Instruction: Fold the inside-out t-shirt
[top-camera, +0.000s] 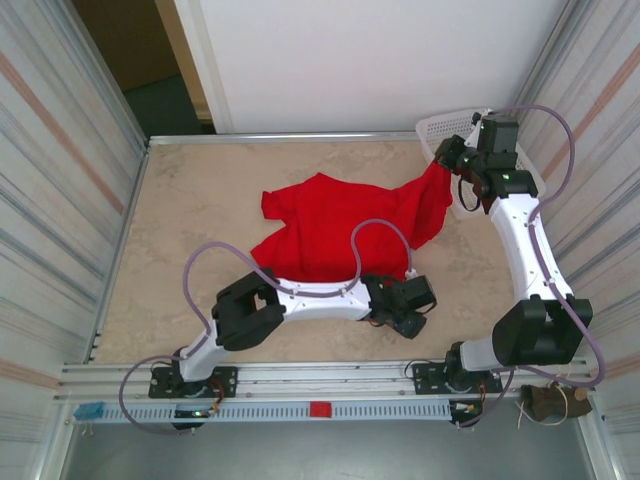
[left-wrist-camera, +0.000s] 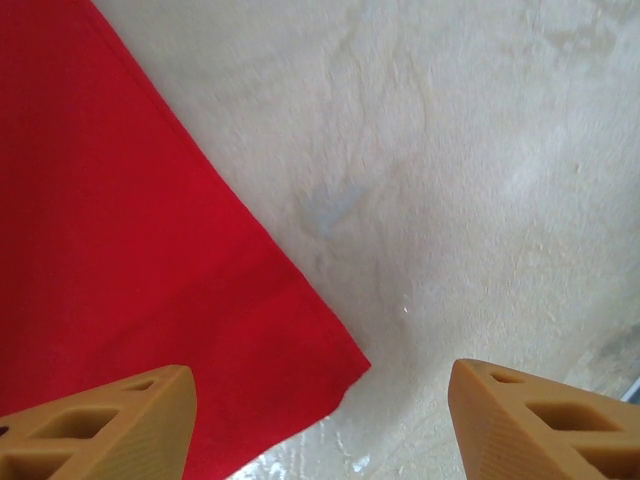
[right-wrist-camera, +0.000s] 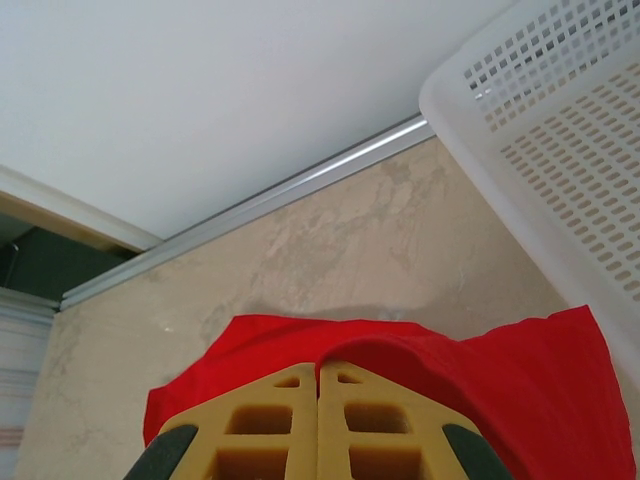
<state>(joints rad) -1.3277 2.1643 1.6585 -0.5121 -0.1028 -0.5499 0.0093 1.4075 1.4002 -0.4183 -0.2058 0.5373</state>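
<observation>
The inside-out t-shirt (top-camera: 340, 230) is bright red and lies crumpled across the middle of the table. Its right end is pulled up toward the back right, where my right gripper (top-camera: 447, 165) is shut on it. In the right wrist view the red cloth (right-wrist-camera: 520, 380) bulges over the closed tips of the right gripper (right-wrist-camera: 319, 365). My left gripper (top-camera: 410, 318) stands open low at the shirt's front right corner. In the left wrist view that corner of the shirt (left-wrist-camera: 120, 250) lies flat between the spread fingers of the left gripper (left-wrist-camera: 320, 400), nearer the left finger, with nothing gripped.
A white perforated basket (top-camera: 440, 128) stands at the back right corner, just beside the right gripper, and shows again as the basket (right-wrist-camera: 560, 150) in the right wrist view. Metal rails edge the beige table (top-camera: 190, 200). Bare tabletop (left-wrist-camera: 450, 180) lies to the right of the shirt's corner.
</observation>
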